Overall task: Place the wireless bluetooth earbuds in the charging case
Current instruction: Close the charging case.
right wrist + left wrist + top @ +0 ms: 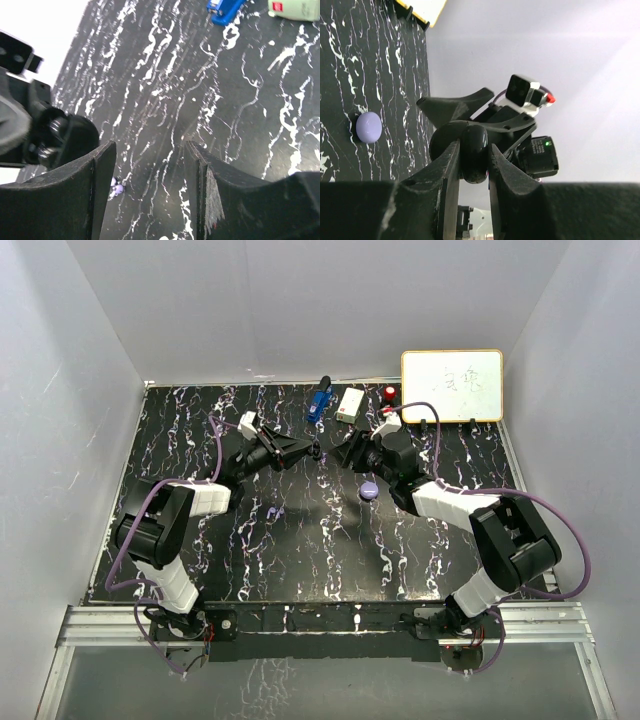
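Observation:
My left gripper (pixel 316 451) is shut on a glossy black round case (pixel 475 137), held edge-on above the table's middle; in the left wrist view the gripper (pixel 474 159) clamps it between both fingers. My right gripper (pixel 343 453) faces it closely, open and empty, as the right wrist view (pixel 150 150) shows. The pale lilac earbuds (pixel 275 510) lie on the table near the left arm and show as small lilac beads in the right wrist view (pixel 117 188). A closed lilac round case (pixel 368 490) lies under the right arm, also in the left wrist view (pixel 369 127). The black earbuds are not visible.
A blue tool (pixel 318 402), a small white box (pixel 350 405) and a red object (pixel 389 393) sit at the back of the black marbled table (pixel 300 560). A whiteboard (pixel 452 385) leans at the back right. White walls enclose the table.

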Controlling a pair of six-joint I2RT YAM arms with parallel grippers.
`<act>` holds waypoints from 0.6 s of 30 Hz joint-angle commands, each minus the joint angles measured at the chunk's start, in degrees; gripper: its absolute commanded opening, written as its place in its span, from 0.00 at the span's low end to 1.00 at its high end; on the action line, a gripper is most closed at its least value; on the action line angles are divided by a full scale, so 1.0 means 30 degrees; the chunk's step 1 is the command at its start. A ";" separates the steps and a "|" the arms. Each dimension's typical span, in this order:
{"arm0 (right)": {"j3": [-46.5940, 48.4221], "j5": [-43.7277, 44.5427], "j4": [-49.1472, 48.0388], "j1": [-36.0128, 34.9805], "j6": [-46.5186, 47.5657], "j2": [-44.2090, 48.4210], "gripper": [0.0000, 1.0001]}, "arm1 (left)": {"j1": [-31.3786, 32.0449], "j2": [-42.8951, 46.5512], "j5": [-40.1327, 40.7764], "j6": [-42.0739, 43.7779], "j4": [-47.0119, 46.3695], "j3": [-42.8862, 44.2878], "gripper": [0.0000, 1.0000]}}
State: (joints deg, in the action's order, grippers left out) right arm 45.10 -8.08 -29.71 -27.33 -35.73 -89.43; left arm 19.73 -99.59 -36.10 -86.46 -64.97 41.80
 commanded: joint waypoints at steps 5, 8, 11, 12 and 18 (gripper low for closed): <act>0.0306 0.1171 0.1484 -0.0942 0.1718 -0.0148 0.64 | 0.0042 -0.0367 0.2249 -0.0931 0.0108 0.1678 0.00; 0.0270 0.0872 0.0681 -0.1304 0.1989 -0.0379 0.65 | 0.0199 -0.0598 0.2741 -0.1005 0.0279 0.1966 0.00; 0.0136 0.0947 -0.0583 -0.1577 0.1955 -0.0661 0.65 | 0.0399 -0.0691 0.3023 -0.1124 0.0174 0.1989 0.00; 0.0079 0.0921 -0.1001 -0.1633 0.1912 -0.0751 0.65 | 0.0463 -0.0706 0.3124 -0.1185 0.0089 0.1907 0.00; -0.0151 0.1317 -0.2473 -0.2024 0.1728 -0.1074 0.65 | 0.0715 -0.0745 0.3536 -0.1426 -0.0320 0.1416 0.00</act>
State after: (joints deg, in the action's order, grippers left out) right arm 45.08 -5.80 -29.71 -32.60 -31.35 -92.58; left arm 21.23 -102.76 -26.89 -89.84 -63.70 46.06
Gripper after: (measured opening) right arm 0.651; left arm 0.221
